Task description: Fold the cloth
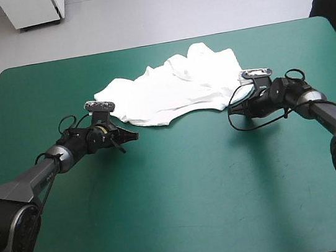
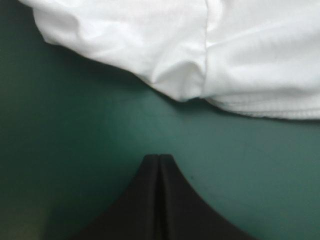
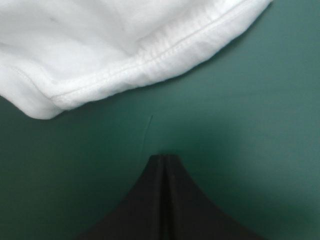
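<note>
Left tool [image 1: 133, 134] and right tool [image 1: 231, 109] both pressed together, empty. T-shirt [image 1: 175, 87] lies rumpled on tabletop [image 1: 186, 211] just ahead of each, untouched. No fold made yet; all folding left.

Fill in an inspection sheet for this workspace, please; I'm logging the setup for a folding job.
Surface: teal-green cover, lying flat.
Job's things: T-shirt, white, rumpled, unfolded, toward the table's far edge.
Clutter: nothing seen.
Grippers: left pincer shut, empty, low over the cover just short of the T-shirt's edge; right pincer shut, empty, likewise apart from its hem.
Cables: black, looping around both grippers and along the arms.
Surroundings: white cabinet beyond the table, far left.
</note>
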Robot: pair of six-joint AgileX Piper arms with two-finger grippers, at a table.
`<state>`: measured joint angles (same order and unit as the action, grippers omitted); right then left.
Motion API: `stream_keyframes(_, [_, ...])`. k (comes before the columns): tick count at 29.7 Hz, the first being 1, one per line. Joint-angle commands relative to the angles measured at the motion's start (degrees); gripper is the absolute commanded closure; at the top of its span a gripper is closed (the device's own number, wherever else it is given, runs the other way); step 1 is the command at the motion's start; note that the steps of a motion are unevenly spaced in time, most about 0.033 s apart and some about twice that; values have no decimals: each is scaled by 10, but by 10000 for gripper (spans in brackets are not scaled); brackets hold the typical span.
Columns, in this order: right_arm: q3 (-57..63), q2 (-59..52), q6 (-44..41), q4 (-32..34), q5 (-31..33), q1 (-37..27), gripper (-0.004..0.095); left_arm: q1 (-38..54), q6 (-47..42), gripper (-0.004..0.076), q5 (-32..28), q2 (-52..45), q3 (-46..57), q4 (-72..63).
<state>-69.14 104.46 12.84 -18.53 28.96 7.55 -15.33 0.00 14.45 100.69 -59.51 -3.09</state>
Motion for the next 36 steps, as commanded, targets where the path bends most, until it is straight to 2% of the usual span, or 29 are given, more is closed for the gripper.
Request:
stream_keyframes(1, [-8,-21,2,0,30,2,921,1,-5,734,16,-24,-9,-8])
stream_keyframes(10, [-8,-36,2,-7,63,2,921,1,0,734,26,-95,-20,-6])
stream_keyframes(17, [-8,-120,0,4,89,2,921,1,0,734,39,-176,-20,-6])
stream_keyframes(20, [-8,-162,-25,35,121,2,921,1,0,734,70,-212,-20,-6])
stream_keyframes(26, [-8,-221,-153,166,172,2,921,1,0,715,163,-245,-43,-3])
stream_keyframes(29, [-9,-225,-154,181,193,2,921,1,16,619,177,-239,-65,-5])
stream_keyframes(33, [-9,-225,-154,169,199,2,921,1,17,374,195,-220,-104,-20])
stream_keyframes(36, [-9,-225,-154,159,197,2,921,1,4,251,224,-188,-138,-40])
